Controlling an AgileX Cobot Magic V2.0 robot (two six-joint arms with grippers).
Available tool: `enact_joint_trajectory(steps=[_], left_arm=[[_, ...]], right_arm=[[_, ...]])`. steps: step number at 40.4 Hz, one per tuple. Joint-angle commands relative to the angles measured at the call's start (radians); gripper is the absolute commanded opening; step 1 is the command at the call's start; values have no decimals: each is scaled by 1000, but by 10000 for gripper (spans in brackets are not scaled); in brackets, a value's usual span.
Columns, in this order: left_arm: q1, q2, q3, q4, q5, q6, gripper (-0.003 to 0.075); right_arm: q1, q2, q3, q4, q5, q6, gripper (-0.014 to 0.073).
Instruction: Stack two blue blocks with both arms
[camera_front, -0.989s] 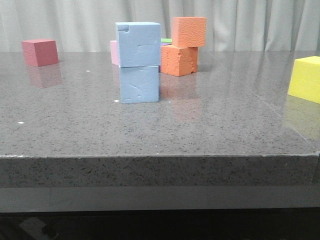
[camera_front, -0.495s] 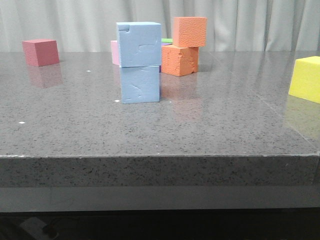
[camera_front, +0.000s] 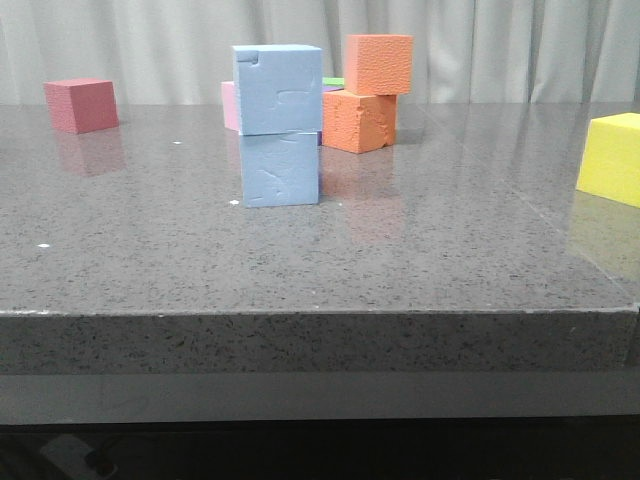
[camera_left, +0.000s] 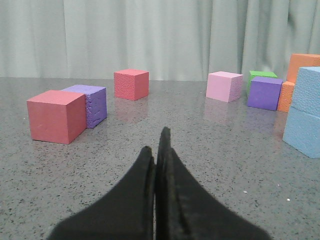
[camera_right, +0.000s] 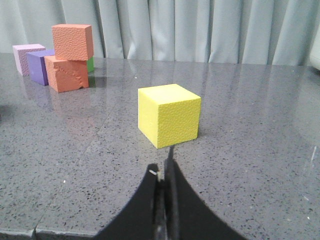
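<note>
Blue blocks (camera_front: 279, 125) stacked | left gripper (camera_left: 159, 150) closed, well apart | right gripper (camera_right: 167, 167) closed, empty

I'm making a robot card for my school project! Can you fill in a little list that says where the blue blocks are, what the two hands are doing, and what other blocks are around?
blue blocks: top blue block sits on bottom blue block, upright, on the grey table
task state: stack looks done
left hand: closed, empty, apart from the stack
right hand: closed, empty, facing the yellow block
other stack: two orange blocks behind the blue ones
other blocks: red block, pink block, purple block, green block
</note>
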Motion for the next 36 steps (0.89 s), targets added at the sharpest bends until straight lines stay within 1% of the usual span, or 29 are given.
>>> enact_joint_trajectory(steps=[1,6,13,36], left_arm=[[-9,-16,2,-8,-82,-3,-20],[-9,-16,2,-8,-82,-3,-20],[-9,-16,2,-8,-82,-3,-20],[-9,-16,2,-8,-82,-3,-20]], right_arm=[[-8,-18,-5,-35,-95,32,-128],[-8,-18,-5,-56,-107,41,-128],[-8,-18,-5,-129,-113,156,-128],[-8,-17,-5,-126,-113,156,-128]])
